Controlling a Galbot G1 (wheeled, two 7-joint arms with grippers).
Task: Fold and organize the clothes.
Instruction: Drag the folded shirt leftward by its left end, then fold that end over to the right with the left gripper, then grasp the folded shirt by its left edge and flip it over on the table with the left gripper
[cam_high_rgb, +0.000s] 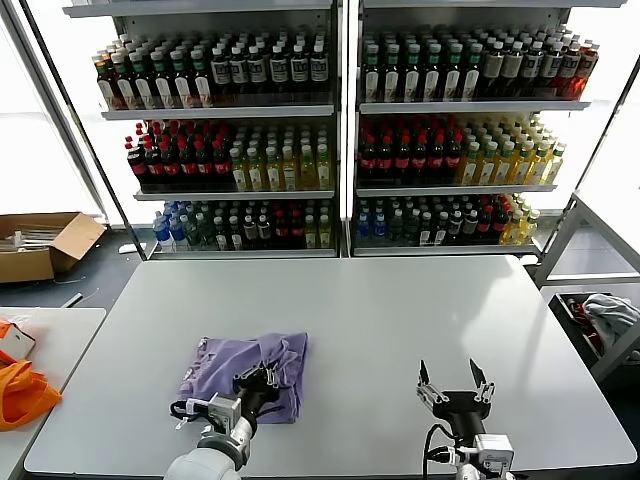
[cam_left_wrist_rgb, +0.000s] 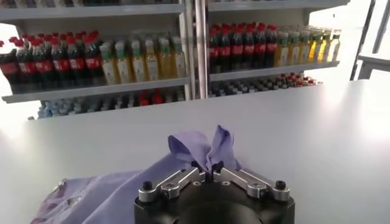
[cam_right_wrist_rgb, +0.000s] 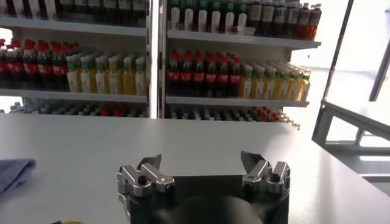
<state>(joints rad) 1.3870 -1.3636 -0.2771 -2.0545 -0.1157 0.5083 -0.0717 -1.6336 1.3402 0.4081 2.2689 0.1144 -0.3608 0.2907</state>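
The clothes are one lavender T-shirt, lying folded in a rough, flat rectangle on the white table, left of centre near the front. My left gripper is held above the shirt's right part and is shut on a pinch of the fabric. In the left wrist view that pinched fold of the T-shirt stands up just past the left gripper, and the rest spreads away beside it. My right gripper hangs open over bare table at the front right, apart from the shirt, with nothing between its fingers.
Orange fabric lies on a second table at the far left. A cardboard box sits on the floor behind it. Shelves of bottles stand beyond the table's far edge. A metal frame stands at the right.
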